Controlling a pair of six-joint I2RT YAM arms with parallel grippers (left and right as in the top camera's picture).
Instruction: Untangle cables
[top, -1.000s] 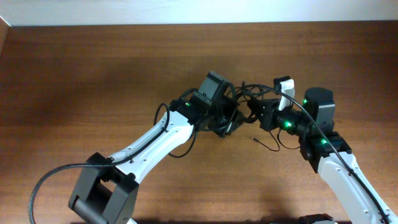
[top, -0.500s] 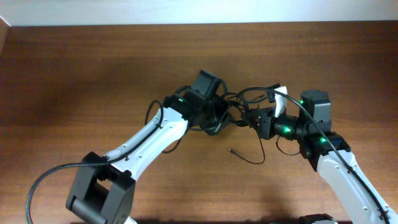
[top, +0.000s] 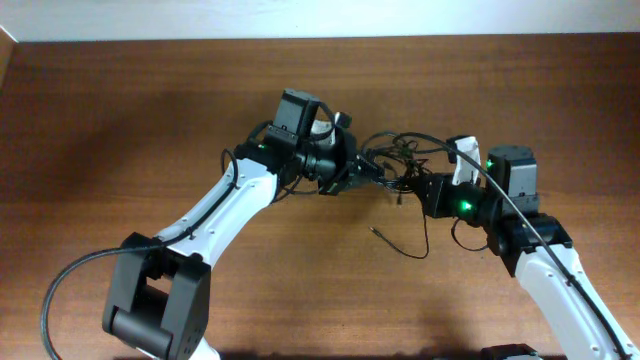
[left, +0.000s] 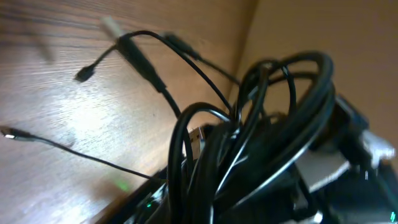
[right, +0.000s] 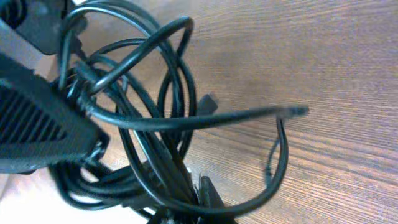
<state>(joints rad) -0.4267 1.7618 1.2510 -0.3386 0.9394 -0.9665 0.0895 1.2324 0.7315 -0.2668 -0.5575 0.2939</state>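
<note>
The cables (top: 392, 158) are a knotted black bundle held above the wooden table between my two grippers. My left gripper (top: 352, 172) is shut on the bundle's left side, and in the left wrist view the cables (left: 261, 124) crowd over its jaws, hiding them. My right gripper (top: 418, 186) is shut on the right side of the bundle. In the right wrist view the looped cables (right: 143, 118) run down beside a dark fingertip (right: 208, 194). One thin loose strand (top: 412, 248) droops to the table and ends in a small plug (top: 374, 230).
The brown wooden table (top: 150, 120) runs to a pale wall along its far edge (top: 320, 38). A thick black robot cable (top: 70, 290) arcs beside the left arm's base. The right arm (top: 540, 260) reaches in from the lower right.
My left gripper has swung up and to the left with its part of the bundle, stretching the knot out between the grippers. The right gripper has barely shifted. The loose strand's plug slid left.
</note>
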